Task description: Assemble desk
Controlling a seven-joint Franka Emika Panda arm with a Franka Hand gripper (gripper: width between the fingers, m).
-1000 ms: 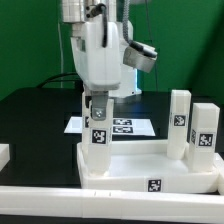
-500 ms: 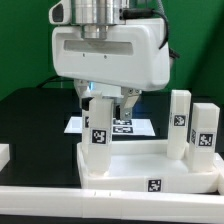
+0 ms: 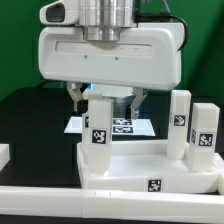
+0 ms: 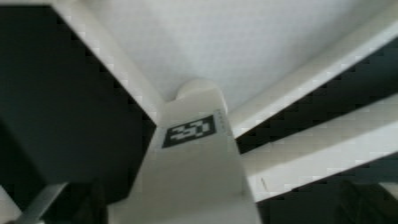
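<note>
Now hand (image 3: 104,97) turned broadside, as high as before, fingers spread wide either side of upright leg (image 3: 98,128) at desk top's (image 3: 130,165) left corner; nothing gripped. Two more legs (image 3: 179,122) stand right. Likely grasp coming.

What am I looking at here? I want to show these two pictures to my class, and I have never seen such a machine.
It is a robot arm building a small white desk. The exterior view looks on from beside the table; the wrist view comes from a camera on the arm itself. The hand hangs open over one upright leg, gripping nothing. That leg stands in the lower middle of the wrist view. The tray-like desk top lies on the black table, with two more legs standing at its right. The tagged sheet behind is the marker board.
</note>
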